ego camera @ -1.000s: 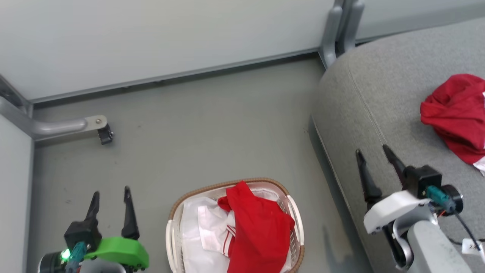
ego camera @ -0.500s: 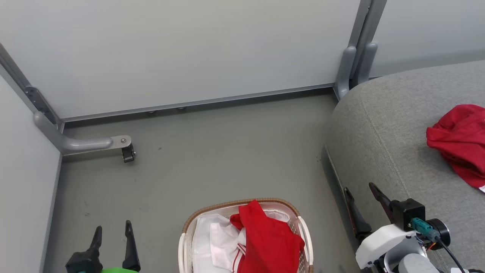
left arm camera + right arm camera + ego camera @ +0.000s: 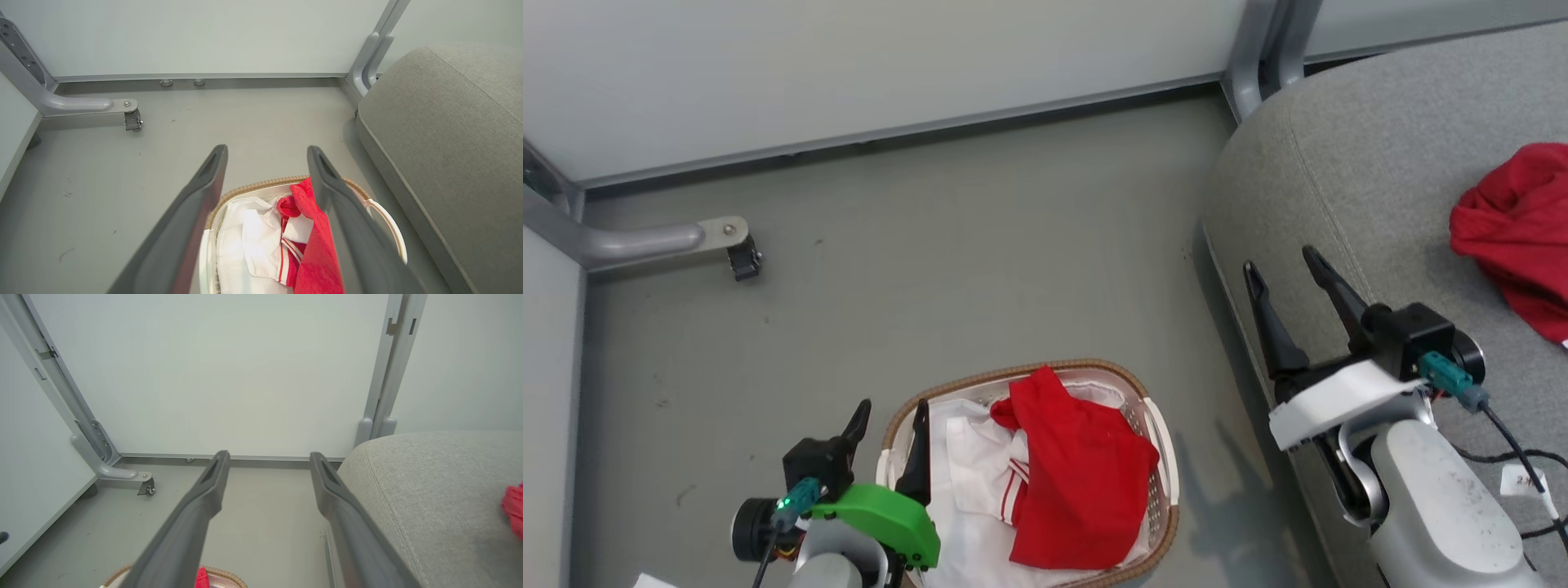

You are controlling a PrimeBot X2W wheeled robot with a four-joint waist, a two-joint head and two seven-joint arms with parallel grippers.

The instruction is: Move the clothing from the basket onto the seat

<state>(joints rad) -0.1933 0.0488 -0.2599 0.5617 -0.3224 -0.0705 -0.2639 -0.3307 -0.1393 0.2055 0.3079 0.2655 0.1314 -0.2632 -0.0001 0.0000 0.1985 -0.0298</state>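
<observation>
While both pincers stand apart and empty, left gripper [image 3: 893, 406] sits at left rim of basket [image 3: 980, 382], one finger over it. Red clothing [image 3: 1078, 482] lies inside basket, right half. Right gripper [image 3: 1281, 258] is up-right of basket, at edge of seat [image 3: 1372, 163]. Another red garment [image 3: 1515, 220] lies farther right on seat.

Left hand [image 3: 894, 406], earlier well beside the basket [image 3: 1013, 372], now at its left rim.
</observation>
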